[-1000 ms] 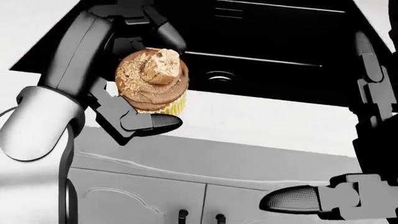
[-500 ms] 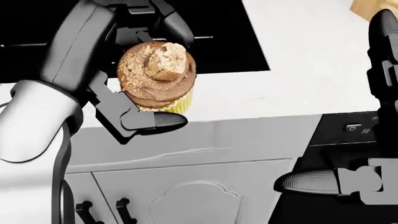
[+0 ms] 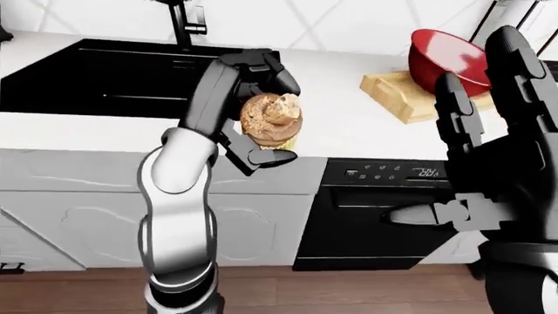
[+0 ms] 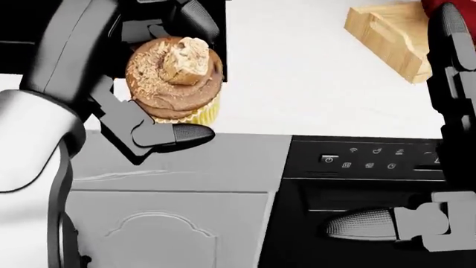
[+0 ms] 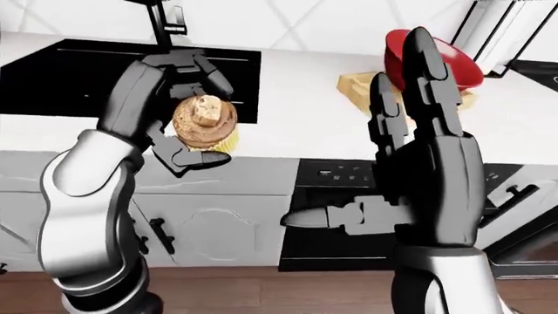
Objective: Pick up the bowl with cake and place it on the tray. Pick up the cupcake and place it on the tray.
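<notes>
My left hand (image 4: 187, 81) is shut on the cupcake (image 4: 172, 78), which has brown frosting, a biscuit chunk on top and a yellow wrapper. It hangs over the white counter's edge, in front of the black sink (image 3: 96, 72). A red bowl (image 3: 445, 55) rests on a wooden tray (image 3: 390, 91) at the top right of the left-eye view; its contents are hidden. My right hand (image 5: 348, 157) is raised and open, fingers spread, holding nothing, and partly covers the bowl.
A black faucet (image 3: 183, 19) stands above the sink. Below the counter (image 4: 297, 84) sit a black appliance with a control panel (image 3: 384, 173) and grey cabinet doors (image 4: 163, 229). Wooden floor (image 3: 348, 294) shows at the bottom.
The whole view has swung right: the sink slid off to the left, and the wooden tray and black appliance came into view. The cupcake stays in my left hand.
</notes>
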`<state>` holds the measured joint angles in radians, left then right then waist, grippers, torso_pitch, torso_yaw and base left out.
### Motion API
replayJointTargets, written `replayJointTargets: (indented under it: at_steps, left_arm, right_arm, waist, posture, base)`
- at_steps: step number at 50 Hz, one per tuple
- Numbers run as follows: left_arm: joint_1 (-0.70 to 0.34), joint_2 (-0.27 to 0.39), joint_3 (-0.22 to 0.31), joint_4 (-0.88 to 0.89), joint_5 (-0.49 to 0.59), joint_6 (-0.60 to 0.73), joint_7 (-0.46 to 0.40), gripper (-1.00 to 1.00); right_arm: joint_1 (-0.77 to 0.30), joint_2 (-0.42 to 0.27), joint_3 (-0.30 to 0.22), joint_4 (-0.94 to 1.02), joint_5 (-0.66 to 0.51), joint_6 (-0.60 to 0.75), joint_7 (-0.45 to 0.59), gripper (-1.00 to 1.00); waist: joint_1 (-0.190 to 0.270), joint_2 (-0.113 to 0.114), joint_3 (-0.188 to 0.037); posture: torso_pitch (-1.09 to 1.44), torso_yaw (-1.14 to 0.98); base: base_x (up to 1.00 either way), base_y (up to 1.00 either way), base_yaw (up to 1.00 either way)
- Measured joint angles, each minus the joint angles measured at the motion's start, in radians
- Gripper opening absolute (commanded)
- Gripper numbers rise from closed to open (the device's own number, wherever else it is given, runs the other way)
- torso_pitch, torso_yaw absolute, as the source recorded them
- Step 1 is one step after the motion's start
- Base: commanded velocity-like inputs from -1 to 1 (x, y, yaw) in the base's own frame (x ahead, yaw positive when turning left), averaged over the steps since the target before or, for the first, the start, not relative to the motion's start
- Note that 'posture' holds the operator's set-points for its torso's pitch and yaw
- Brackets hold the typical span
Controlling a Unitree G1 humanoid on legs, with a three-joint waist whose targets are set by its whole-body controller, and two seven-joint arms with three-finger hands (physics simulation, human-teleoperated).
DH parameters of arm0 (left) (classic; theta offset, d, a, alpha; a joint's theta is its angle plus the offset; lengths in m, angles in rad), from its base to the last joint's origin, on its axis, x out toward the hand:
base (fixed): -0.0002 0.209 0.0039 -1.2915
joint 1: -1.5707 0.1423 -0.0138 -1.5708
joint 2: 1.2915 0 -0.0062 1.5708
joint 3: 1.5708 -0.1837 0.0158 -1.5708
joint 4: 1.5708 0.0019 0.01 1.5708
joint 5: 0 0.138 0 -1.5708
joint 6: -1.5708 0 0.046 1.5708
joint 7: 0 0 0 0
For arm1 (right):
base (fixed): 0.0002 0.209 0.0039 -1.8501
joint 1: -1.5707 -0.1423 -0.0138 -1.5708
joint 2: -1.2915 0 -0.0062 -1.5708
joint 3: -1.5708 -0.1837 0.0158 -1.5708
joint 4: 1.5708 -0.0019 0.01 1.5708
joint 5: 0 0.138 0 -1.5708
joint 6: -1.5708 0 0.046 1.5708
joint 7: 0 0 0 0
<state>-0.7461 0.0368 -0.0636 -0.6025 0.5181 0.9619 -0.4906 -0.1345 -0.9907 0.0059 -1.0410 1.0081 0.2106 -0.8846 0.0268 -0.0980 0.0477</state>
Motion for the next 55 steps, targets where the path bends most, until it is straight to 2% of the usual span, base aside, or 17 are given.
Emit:
replayJointTargets:
  at_steps: [1,2,4,7,15,19,20,23,25,26,27,29,32,36,39,43,55]
  left_arm:
    - [0.007,-0.005,-0.010,0.004,-0.004,-0.003,-0.002,-1.00]
    - [0.014,-0.007,-0.021,0.011,-0.011,-0.003,-0.006,-1.00]
    - [0.017,-0.007,-0.031,0.024,-0.023,0.003,-0.015,-1.00]
    - [0.006,0.004,-0.011,0.016,-0.021,0.015,-0.015,-1.00]
    - [-0.016,0.004,-0.016,-0.002,-0.012,0.018,-0.011,-1.00]
    - [-0.019,0.007,-0.011,-0.002,-0.010,0.022,-0.013,-1.00]
    - [-0.014,0.009,-0.006,-0.010,-0.006,0.021,-0.011,-1.00]
    - [0.002,0.009,-0.006,0.001,-0.002,0.031,-0.013,-1.00]
    - [-0.007,0.007,-0.005,0.022,-0.003,0.038,-0.014,-1.00]
    - [-0.006,0.001,-0.009,0.023,-0.004,0.037,-0.013,-1.00]
    - [-0.005,-0.002,-0.016,0.021,-0.007,0.035,-0.014,-1.00]
    - [-0.008,0.000,-0.021,0.012,-0.017,0.026,-0.017,-1.00]
    - [-0.009,0.006,-0.003,-0.002,-0.018,0.012,-0.010,-1.00]
    - [-0.009,0.010,0.006,-0.003,-0.015,0.008,0.001,-1.00]
    - [-0.014,0.012,0.002,0.005,-0.022,0.015,-0.001,-1.00]
    - [-0.023,0.018,-0.003,0.004,-0.034,0.025,-0.007,-1.00]
    - [-0.033,0.031,0.007,-0.004,-0.037,0.040,-0.005,-1.00]
  right_arm:
    - [0.007,0.005,0.005,0.006,-0.003,0.000,-0.002,1.00]
    - [0.014,0.008,0.013,0.014,-0.004,0.002,-0.006,1.00]
    - [0.019,-0.001,0.018,0.018,-0.005,0.002,-0.008,1.00]
    - [0.013,-0.030,0.002,0.003,0.001,-0.022,-0.008,1.00]
    - [0.031,-0.070,-0.022,0.008,0.019,-0.072,-0.021,1.00]
    - [0.031,-0.073,-0.032,0.003,0.016,-0.080,-0.016,1.00]
    - [0.029,-0.070,-0.029,-0.003,0.016,-0.083,-0.015,1.00]
    - [0.036,-0.062,0.002,0.003,0.029,-0.074,-0.015,1.00]
    - [0.030,-0.058,0.011,0.019,0.032,-0.059,-0.012,1.00]
    - [0.028,-0.053,0.007,0.025,0.028,-0.054,-0.011,1.00]
    - [0.031,-0.049,0.003,0.027,0.023,-0.052,-0.013,1.00]
    - [0.022,-0.051,-0.008,0.014,0.013,-0.052,-0.013,1.00]
    - [0.013,-0.047,-0.019,-0.006,0.000,-0.062,0.001,1.00]
    - [0.015,-0.040,-0.004,0.000,-0.004,-0.057,0.000,1.00]
    - [0.017,-0.040,0.001,0.006,-0.002,-0.051,-0.003,1.00]
    - [0.016,-0.044,0.002,0.014,-0.002,-0.048,-0.011,1.00]
    - [0.002,-0.068,-0.009,0.005,0.015,-0.060,-0.017,1.00]
  waist:
    - [-0.017,0.011,0.016]
    - [-0.020,0.006,0.024]
    - [-0.019,-0.003,0.020]
    - [-0.011,-0.007,0.018]
    - [-0.043,0.048,0.046]
    - [-0.046,0.088,0.025]
    - [-0.038,0.085,0.034]
    - [0.006,0.042,0.044]
    - [-0.003,0.025,0.023]
    - [-0.016,0.023,0.023]
    - [-0.023,0.010,0.021]
    - [-0.024,-0.004,0.007]
    - [-0.010,0.013,0.003]
    - [-0.004,0.038,0.013]
    - [-0.014,0.027,0.026]
    - [-0.029,0.027,0.033]
    - [-0.037,0.038,0.024]
  posture:
    - [0.00,0.00]
    - [0.00,0.00]
    - [0.00,0.00]
    - [0.00,0.00]
    - [0.00,0.00]
    - [0.00,0.00]
    - [0.00,0.00]
    - [0.00,0.00]
    - [0.00,0.00]
    - [0.00,0.00]
    - [0.00,0.00]
    - [0.00,0.00]
    - [0.00,0.00]
    - [0.00,0.00]
    - [0.00,0.00]
    - [0.00,0.00]
    - [0.00,0.00]
  base:
    - [0.00,-0.88,0.00]
    - [0.00,-0.87,0.00]
    - [0.00,-0.39,0.00]
    - [0.00,-0.04,0.00]
    - [0.00,0.00,0.00]
    - [0.00,0.00,0.00]
    - [0.00,0.00,0.00]
    - [0.00,-0.38,0.00]
    - [0.00,-0.56,0.00]
    - [0.00,-0.56,0.00]
    - [0.00,-0.56,0.00]
    - [0.00,-0.57,0.00]
    - [0.00,-0.42,0.00]
    - [0.00,-0.25,0.00]
    - [0.00,0.00,0.00]
    - [0.00,0.00,0.00]
    - [0.00,0.00,0.00]
